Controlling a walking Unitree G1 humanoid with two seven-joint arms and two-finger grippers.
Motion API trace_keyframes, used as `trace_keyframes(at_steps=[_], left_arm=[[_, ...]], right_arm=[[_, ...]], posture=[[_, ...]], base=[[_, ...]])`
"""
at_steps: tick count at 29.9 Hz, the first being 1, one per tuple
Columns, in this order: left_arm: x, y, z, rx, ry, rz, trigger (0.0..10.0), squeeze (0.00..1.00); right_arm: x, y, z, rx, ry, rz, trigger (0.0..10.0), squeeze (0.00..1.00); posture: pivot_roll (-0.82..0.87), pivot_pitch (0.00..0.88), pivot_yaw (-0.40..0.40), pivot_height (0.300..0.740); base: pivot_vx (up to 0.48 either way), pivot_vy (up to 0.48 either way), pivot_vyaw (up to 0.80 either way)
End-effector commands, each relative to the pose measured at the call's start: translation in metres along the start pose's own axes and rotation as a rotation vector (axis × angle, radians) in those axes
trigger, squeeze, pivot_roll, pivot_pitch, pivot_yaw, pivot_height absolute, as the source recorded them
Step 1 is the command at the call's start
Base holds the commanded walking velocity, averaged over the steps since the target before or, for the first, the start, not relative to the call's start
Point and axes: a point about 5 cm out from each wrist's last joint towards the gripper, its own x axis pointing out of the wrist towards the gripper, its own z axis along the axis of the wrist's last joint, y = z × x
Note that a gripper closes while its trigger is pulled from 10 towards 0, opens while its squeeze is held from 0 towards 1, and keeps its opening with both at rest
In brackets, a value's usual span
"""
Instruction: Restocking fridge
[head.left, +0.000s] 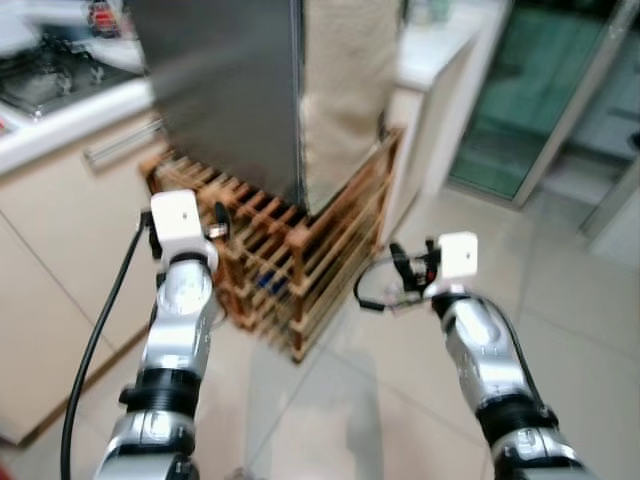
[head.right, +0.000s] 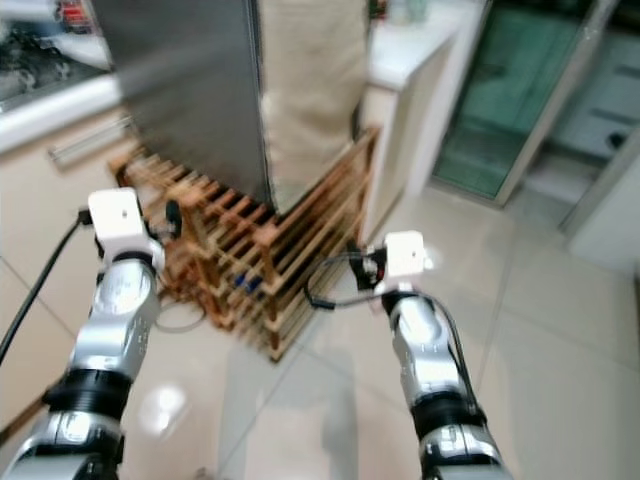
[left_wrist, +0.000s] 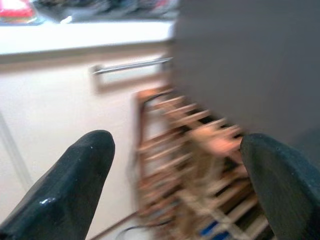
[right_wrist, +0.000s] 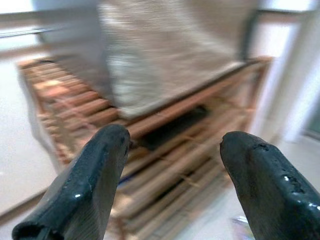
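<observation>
Your left gripper is spread wide with nothing between its fingers, held out in front of you at the left. Your right gripper is likewise parted and empty, held out at the right. Both point toward a wooden slatted rack standing on the tiled floor.

On that rack stands the fridge, a tall dark grey appliance whose side is covered by a beige cloth. No handle or door edge can be made out; the frames are blurred. To its left runs a cream cabinet with a bar handle under a white countertop. A black cable trails beside your left arm.

No stock item is held or identifiable. In judgement, the fridge door will be heavy and stiff with a smooth, slippery face; take hold at its handle or free edge once visible, not the loose cloth.
</observation>
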Motion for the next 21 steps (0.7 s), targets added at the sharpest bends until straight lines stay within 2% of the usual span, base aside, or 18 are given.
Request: trace_keyframes(at_steps=[1,11,16,21], left_arm=[[0.000,-0.013,0.003,-0.019,-0.004,-0.037,10.0,0.00],[0.000,-0.013,-0.004,0.038,0.032,-0.005,10.0,0.00],[0.001,-0.014,0.001,0.071,-0.013,-0.017,10.0,0.00],[-0.002,-0.009,-0.004,0.084,-0.017,-0.025,10.0,0.00]], right_arm=[[-0.003,-0.011,-0.001,-0.006,0.005,-0.025,10.0,0.47],[-0.004,-0.009,-0.004,0.002,0.017,-0.003,10.0,0.54],[-0.001,-0.008,0.000,0.002,0.008,0.003,10.0,0.57],[0.004,-0.010,0.008,-0.004,-0.017,0.005,10.0,0.58]], posture=[[-0.08,0.000,-0.017,0.740],[-0.08,0.000,-0.010,0.740],[-0.08,0.000,-0.009,0.740],[-0.08,0.000,-0.009,0.740]], base=[[0.000,0.000,0.44],[0.000,0.000,0.43],[0.000,0.000,0.42],[0.000,0.000,0.42]])
